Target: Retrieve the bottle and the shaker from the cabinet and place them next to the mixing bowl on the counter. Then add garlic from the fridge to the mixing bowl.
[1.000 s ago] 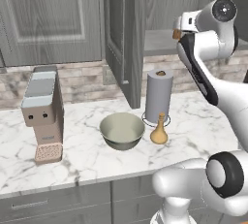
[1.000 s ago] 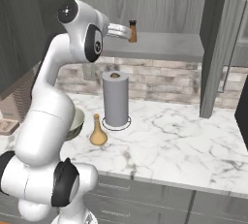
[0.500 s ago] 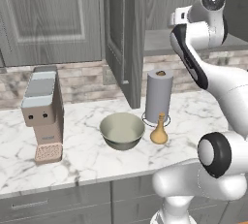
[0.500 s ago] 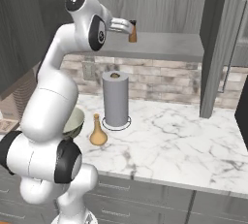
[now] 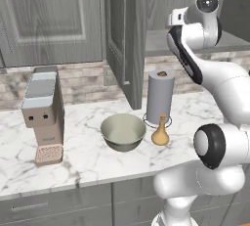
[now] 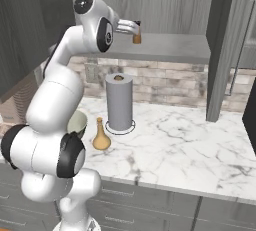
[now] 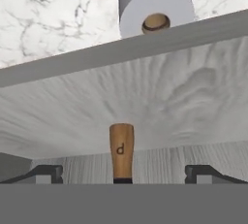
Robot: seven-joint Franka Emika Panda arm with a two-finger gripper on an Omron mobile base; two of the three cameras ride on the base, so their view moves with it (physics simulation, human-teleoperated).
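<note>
Shaker [image 7: 121,152]: a slim wooden cylinder, upright on the grey cabinet shelf [image 7: 145,102], long axis vertical; in the right base view its dark cap points up. In the hand view it sits centred between the two dark fingertips [image 7: 46,173], clear of both. The gripper [image 6: 134,27] is spread to its full width and holds nothing. The arm rises from the base, bends at a raised elbow and reaches level into the open cabinet, with the hand at shelf height.

On the marble counter [image 5: 88,156], left to right in the left base view: coffee machine [image 5: 44,115]; mixing bowl [image 5: 123,131]; bottle [image 5: 160,131], amber, upright, neck up, just beside the bowl; paper towel roll [image 5: 160,93], upright behind the bottle.
</note>
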